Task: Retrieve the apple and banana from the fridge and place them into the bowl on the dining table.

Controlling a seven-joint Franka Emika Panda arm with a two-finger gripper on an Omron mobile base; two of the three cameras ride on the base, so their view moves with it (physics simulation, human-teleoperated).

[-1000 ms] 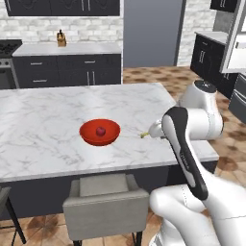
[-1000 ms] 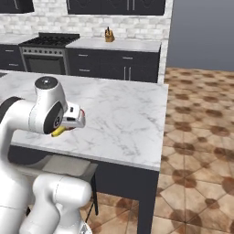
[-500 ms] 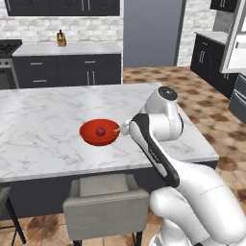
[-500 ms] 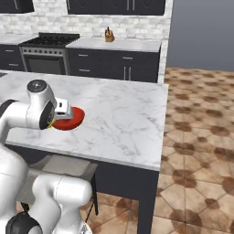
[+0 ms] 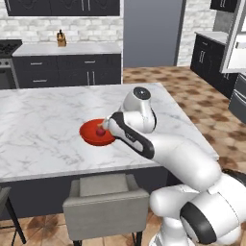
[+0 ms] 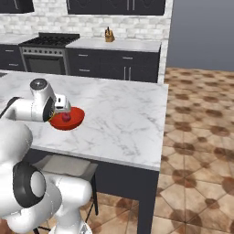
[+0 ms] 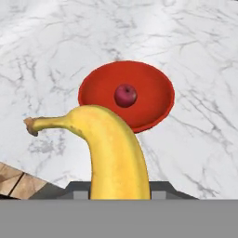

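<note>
Red bowl (image 7: pixel 139 114): sat on the white marble dining table (image 5: pixel 38 129), well back from its front edge.
Apple (image 7: pixel 125 95): lay inside the bowl.
Gripper (image 5: pixel 106 128): closed tight on the banana (image 7: pixel 116 153), held beside the bowl, above the table.

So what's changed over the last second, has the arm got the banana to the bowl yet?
The arm swung left across the white marble dining table, carrying the curved yellow banana from beside the shallow red bowl to just short of its rim. The claw stays shut on the banana; nothing released. The small dark red apple sits in the bowl as before, and the bowl hasn't moved.
</note>
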